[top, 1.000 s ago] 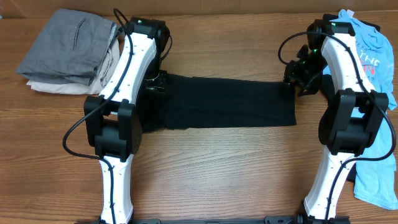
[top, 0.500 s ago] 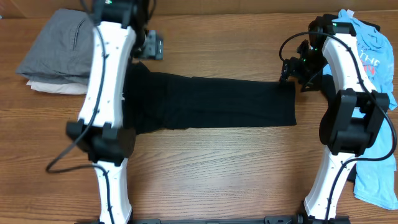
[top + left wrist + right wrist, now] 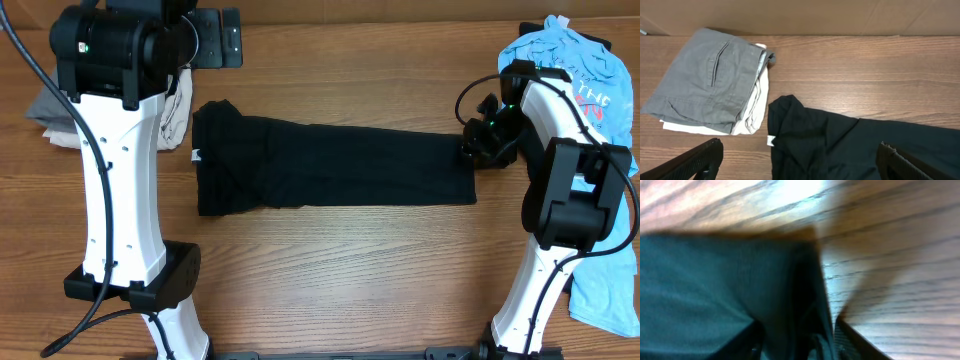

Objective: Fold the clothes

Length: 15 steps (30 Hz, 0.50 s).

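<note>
Brown wood-grain counter (image 3: 340,270) with a plain board wall behind it, seen in the left wrist view. Centre: black garment (image 3: 330,170) lying flat as a long folded strip, with a small white label (image 3: 771,141) at its left edge; no lettering on the label can be read. Far left corner: folded grey trousers (image 3: 710,80) stacked on a cream garment (image 3: 755,110). Right edge: light-blue T-shirt (image 3: 585,60), crumpled beneath the right arm, its white print showing "THE"; the rest is illegible. Left gripper (image 3: 222,38) is held high above the counter's far edge, its fingers (image 3: 700,160) spread wide and holding nothing. Right gripper (image 3: 483,148) sits at the strip's right end, with black cloth between its fingers (image 3: 857,345); the blurred wrist view does not show whether they clamp it.
</note>
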Tool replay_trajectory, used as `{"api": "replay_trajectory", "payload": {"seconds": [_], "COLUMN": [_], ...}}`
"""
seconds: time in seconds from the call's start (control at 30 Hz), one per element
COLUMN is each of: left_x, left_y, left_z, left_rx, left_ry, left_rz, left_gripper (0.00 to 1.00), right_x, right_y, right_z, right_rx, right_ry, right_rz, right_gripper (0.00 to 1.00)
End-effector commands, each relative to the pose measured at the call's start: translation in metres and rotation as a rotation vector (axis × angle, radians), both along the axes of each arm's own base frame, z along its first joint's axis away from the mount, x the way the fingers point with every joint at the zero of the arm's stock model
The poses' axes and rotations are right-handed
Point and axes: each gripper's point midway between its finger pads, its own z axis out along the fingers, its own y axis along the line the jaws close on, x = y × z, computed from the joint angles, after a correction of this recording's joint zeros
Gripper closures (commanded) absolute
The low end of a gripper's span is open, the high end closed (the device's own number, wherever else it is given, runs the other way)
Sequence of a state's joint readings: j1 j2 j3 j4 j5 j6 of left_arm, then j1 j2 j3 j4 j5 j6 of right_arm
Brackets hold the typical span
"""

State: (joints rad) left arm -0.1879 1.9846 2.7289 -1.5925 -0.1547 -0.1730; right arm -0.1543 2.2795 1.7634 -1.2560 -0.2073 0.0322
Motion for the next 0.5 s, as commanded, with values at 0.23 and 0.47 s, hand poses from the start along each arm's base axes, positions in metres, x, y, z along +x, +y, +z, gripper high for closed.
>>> {"api": "replay_trajectory", "payload": {"seconds": [0.23, 0.47], "left_x": [0.001, 0.001], "left_y": [0.006, 0.007], "left_z": [-0.008, -0.008], "left_rx": [0.049, 0.055], "left_ry": [0.026, 0.025], "left_rz": [0.01, 0.016], "left_gripper": [0.02, 0.02], "right_x": [-0.01, 0.019], "right_y": [-0.001, -0.059], "right_z": [-0.005, 0.063], "right_rx": [0.025, 0.025], "right_ry": [0.013, -0.117], "right_rz": [-0.076, -0.227], "right_gripper": [0.96, 0.96]}}
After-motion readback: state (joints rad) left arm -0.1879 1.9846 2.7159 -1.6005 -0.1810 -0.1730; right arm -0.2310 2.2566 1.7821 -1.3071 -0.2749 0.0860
